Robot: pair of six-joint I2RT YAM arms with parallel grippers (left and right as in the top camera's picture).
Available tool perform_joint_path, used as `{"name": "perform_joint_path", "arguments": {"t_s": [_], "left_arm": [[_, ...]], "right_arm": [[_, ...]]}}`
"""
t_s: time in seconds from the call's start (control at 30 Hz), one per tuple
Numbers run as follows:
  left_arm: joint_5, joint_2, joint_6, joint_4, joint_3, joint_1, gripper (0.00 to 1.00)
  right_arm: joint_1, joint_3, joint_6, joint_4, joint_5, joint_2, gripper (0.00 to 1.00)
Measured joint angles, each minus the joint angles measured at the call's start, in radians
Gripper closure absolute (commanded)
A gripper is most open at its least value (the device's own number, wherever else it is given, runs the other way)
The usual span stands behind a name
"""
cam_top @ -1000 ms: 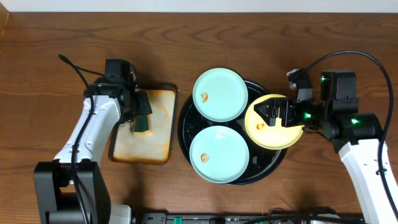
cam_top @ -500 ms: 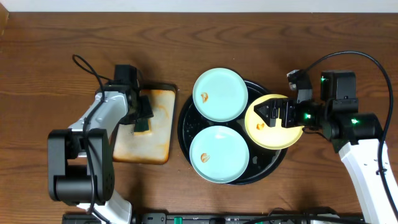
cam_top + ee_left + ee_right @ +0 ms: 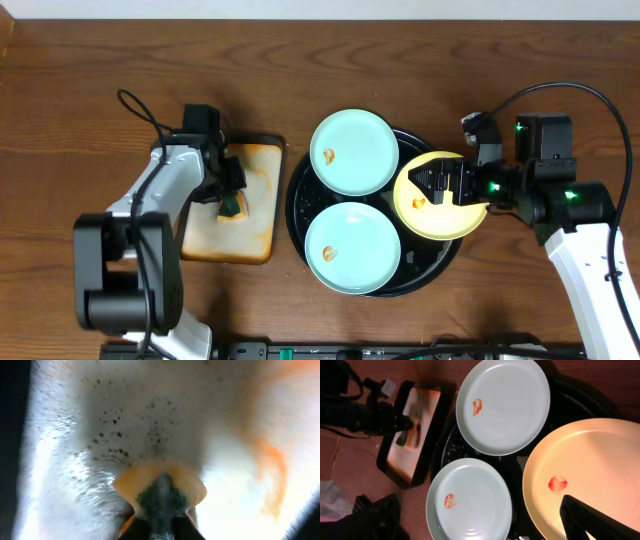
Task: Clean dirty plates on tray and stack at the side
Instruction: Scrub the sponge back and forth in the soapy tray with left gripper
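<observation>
moved: your left claw [image 3: 230, 196] shifted on the stained tray [image 3: 256, 225], clamped on sponge [image 3: 233, 209], probably readying it | mint plates [image 3: 352, 152] flat in black tray [image 3: 296, 215], smeared | right claw [image 3: 438, 183] hovers open and empty above yellow plate [image 3: 447, 215] over tray's right rim

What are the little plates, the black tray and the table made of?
Mint plates and yellow plate: glossy plastic or glazed ceramic, judging by smooth even colour and soft shine. Black tray: dark, slightly shiny, plastic or coated metal; unclear which. Table: brown wood grain, solid or laminate.
</observation>
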Motion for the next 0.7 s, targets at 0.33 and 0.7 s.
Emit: {"name": "perform_joint_path", "arguments": {"t_s": [0.33,0.7], "left_arm": [[0.009,-0.132,0.000,-0.069,0.030,0.000,0.47],[-0.005,-0.050,0.000,-0.023,-0.035,0.000,0.47]], "right_arm": [[0.000,0.000,0.000,0.000,0.000,0.000,0.01],[0.000,0.000,0.000,0.000,0.000,0.000,0.01]]}}
